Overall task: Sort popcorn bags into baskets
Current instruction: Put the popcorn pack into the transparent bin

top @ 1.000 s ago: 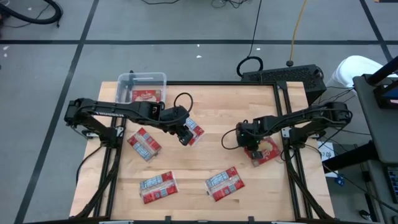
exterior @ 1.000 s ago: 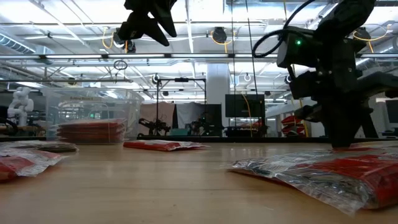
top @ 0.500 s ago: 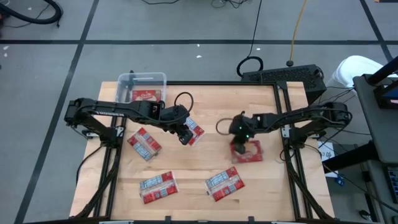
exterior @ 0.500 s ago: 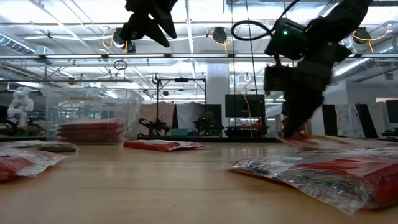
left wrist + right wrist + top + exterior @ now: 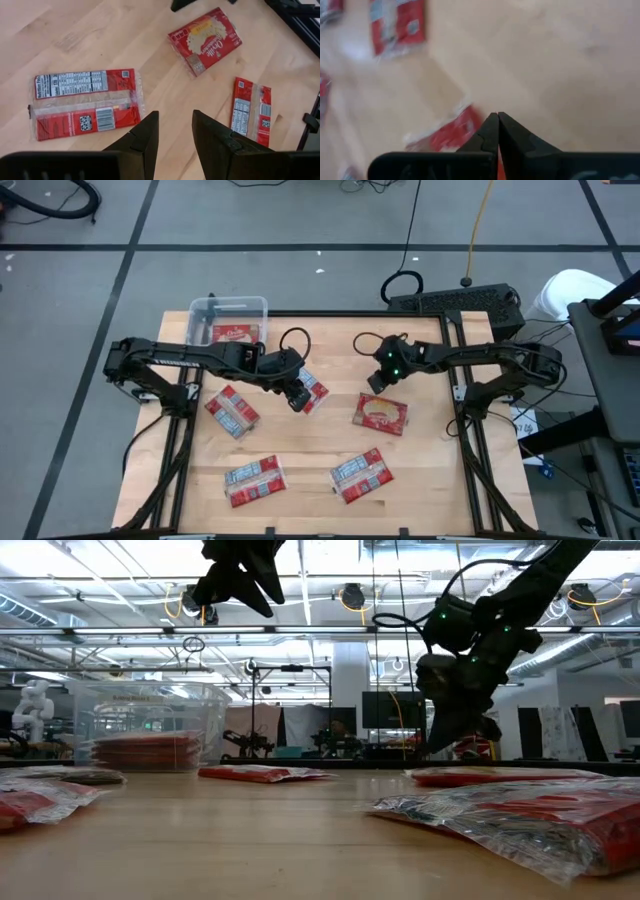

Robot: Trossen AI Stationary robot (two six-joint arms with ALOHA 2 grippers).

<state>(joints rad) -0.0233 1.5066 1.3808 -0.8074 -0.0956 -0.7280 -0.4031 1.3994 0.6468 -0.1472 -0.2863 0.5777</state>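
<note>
The two dark fingers of the right gripper [image 5: 498,125] are pressed together with nothing between them. This gripper hangs above the table in the high view [image 5: 378,383], just beyond a flat red packet with a cream picture on its face [image 5: 381,413], which lies free on the pale wooden table [image 5: 330,430]. Probably the closed tips serve for pushing or flipping a bag, not for carrying.

The left gripper [image 5: 172,131] shows a narrow gap between its fingers and holds nothing. It hovers near the table's middle [image 5: 297,396], partly over another red packet [image 5: 314,389], perhaps lining up for a pick.

Three more popcorn bags lie with the silvery-white panel up: one at the left [image 5: 232,411] and two toward the near edge [image 5: 253,480] [image 5: 361,474]. The small clear plastic rectangular basket [image 5: 228,307] stands at the far left corner, partly off the table's edge, and already contains at least one red packet [image 5: 232,333]. So most of the sorting seems not yet done.
</note>
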